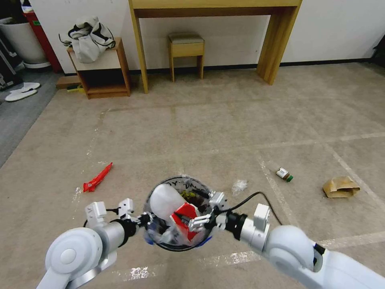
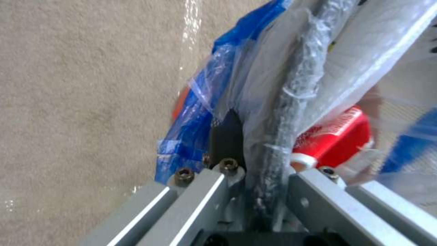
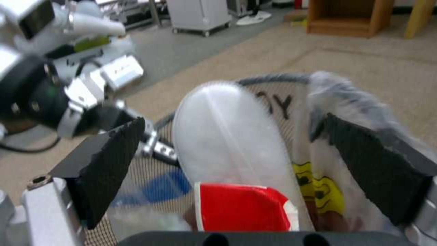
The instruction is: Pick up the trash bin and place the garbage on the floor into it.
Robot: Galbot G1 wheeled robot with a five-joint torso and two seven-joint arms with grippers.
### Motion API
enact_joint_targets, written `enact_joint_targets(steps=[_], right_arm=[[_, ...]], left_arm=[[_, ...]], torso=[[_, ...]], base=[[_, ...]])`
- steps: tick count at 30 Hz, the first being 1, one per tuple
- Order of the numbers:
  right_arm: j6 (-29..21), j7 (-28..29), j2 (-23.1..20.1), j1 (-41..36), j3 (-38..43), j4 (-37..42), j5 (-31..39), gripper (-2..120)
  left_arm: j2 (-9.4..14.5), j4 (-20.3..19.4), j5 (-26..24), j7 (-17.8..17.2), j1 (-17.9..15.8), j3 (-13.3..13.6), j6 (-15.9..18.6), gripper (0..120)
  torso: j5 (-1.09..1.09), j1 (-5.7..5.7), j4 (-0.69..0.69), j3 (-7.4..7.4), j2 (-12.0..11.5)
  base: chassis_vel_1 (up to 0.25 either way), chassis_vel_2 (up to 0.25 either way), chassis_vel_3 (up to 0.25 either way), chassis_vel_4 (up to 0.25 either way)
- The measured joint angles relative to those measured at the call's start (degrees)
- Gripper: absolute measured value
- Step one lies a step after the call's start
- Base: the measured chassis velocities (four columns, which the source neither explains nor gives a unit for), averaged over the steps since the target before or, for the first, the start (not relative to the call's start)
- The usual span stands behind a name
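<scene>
I had the left gripper point(image 1: 147, 225) clamped on the rim of the round bag-lined mesh trash bin point(image 1: 199, 187), held above the beige carpeted floor point(image 1: 224, 132). The right gripper point(image 1: 206, 214) hung spread over its white slipper point(image 1: 166, 200) and red wrapper point(image 1: 185, 222).

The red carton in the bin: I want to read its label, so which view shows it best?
The right wrist view: the red carton faces the camera, close, beside a white bottle. In the head view it is small and partly behind the right tool. The left wrist view shows it through the bin's liner.
</scene>
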Motion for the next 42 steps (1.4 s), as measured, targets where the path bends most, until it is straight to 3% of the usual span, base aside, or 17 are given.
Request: enact_joint_targets(steps=[6,15,28,32,36,37,38,40,42], right_arm=[[0.5,2.2,-0.2,2.2,3.3,1.2,4.2,100],[2.0,4.7,0.1,5.6,7.1,1.6,10.5,100],[2.2,8.1,1.0,7.1,6.7,0.9,11.6,100],[1.0,9.7,1.2,8.8,6.8,-3.0,10.4,100],[-1.6,9.8,1.3,14.4,5.0,-12.2,6.7,100],[-4.5,8.0,2.5,20.5,1.3,-20.3,3.3,100],[-4.5,8.0,2.5,20.5,1.3,-20.3,3.3,100],[-10.6,3.9,4.7,29.8,-7.5,-31.4,0.4,100],[-13.6,1.8,5.7,34.5,-11.9,-35.6,0.2,100]], left_arm=[[-0.2,0.8,0.4,0.2,0.1,-0.7,0.0,0],[0.3,2.4,1.2,0.5,1.1,-3.9,-0.2,0],[0.8,2.8,1.7,0.5,1.5,-6.8,-0.3,0],[1.5,3.3,1.6,0.8,1.4,-8.4,-0.3,0],[2.9,4.5,1.5,1.8,1.3,-10.6,0.1,0],[3.6,5.4,1.0,2.1,0.5,-11.7,0.2,0],[3.6,5.4,1.0,2.1,0.5,-11.7,0.2,0],[4.2,6.5,0.3,2.3,-1.0,-12.3,0.3,0],[4.4,6.7,0.0,2.5,-1.4,-12.5,0.4,0]], torso=[[-0.01,0.0,0.0,0.0,0.0],[0.0,0.0,0.01,0.0,0.0],[-0.01,0.0,0.0,0.0,0.0],[-0.01,0.0,0.0,0.0,0.0],[-0.01,0.0,0.01,0.0,0.0],[0.0,0.01,0.0,0.01,0.0],[0.0,0.01,0.0,0.01,0.0],[0.0,0.01,0.0,0.02,0.0],[0.03,0.01,-0.02,0.01,0.0]], base=[[0.0,0.0,0.0,0.0],[0.0,0.0,0.0,0.0],[0.0,0.0,0.0,0.0],[0.0,0.0,0.0,0.0],[0.0,0.0,0.0,0.0],[0.0,0.0,0.0,0.0],[0.0,0.0,0.0,0.0],[0.0,0.0,0.0,0.0],[0.0,0.0,0.0,0.0]])
